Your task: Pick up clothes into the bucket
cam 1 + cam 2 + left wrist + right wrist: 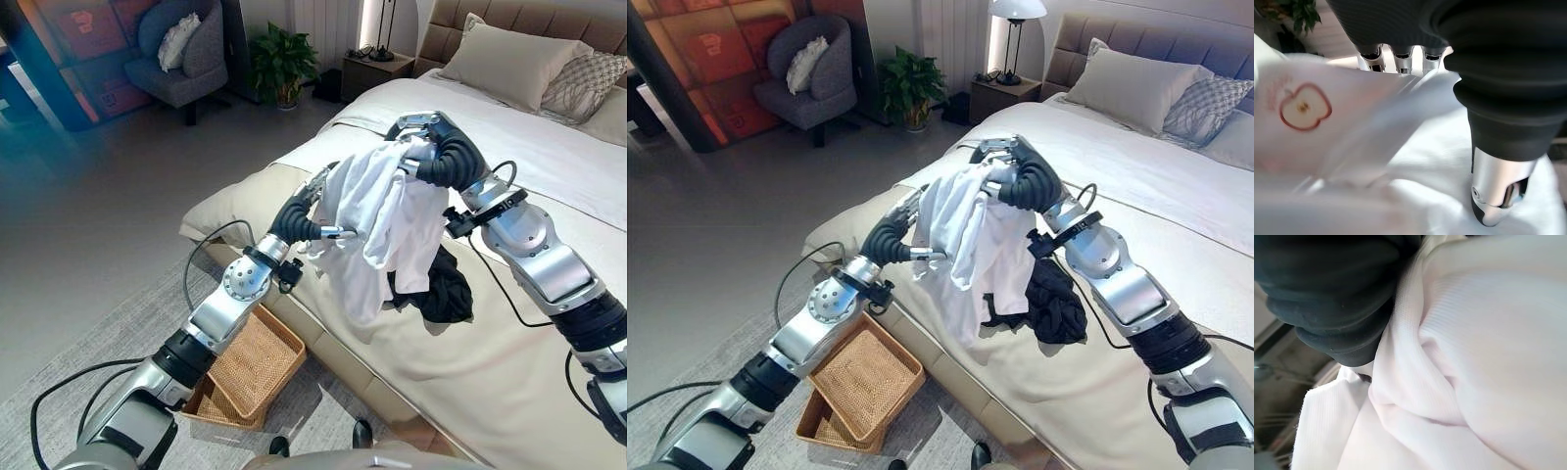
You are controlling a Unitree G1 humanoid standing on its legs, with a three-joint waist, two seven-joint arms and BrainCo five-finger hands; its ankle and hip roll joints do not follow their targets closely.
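A white garment (387, 220) with a small red apple print (1303, 106) hangs in the air above the bed's near corner. My right hand (431, 132) is at its top, shut on a bunch of the cloth (1488, 357). My left hand (302, 213) is against the garment's left edge, lower down, with the thumb (1498, 200) lying on the cloth. A dark garment (449, 292) lies crumpled on the bed (509, 372), partly hidden behind the hanging white one. A rectangular wicker basket (257, 364) stands on the floor beside the bed, below my left arm.
Pillows (514, 64) lie at the head of the bed. A nightstand (377, 70) with a lamp, a potted plant (279, 64) and a grey armchair (181, 54) stand across the room. A pale rug (98, 333) lies under the basket.
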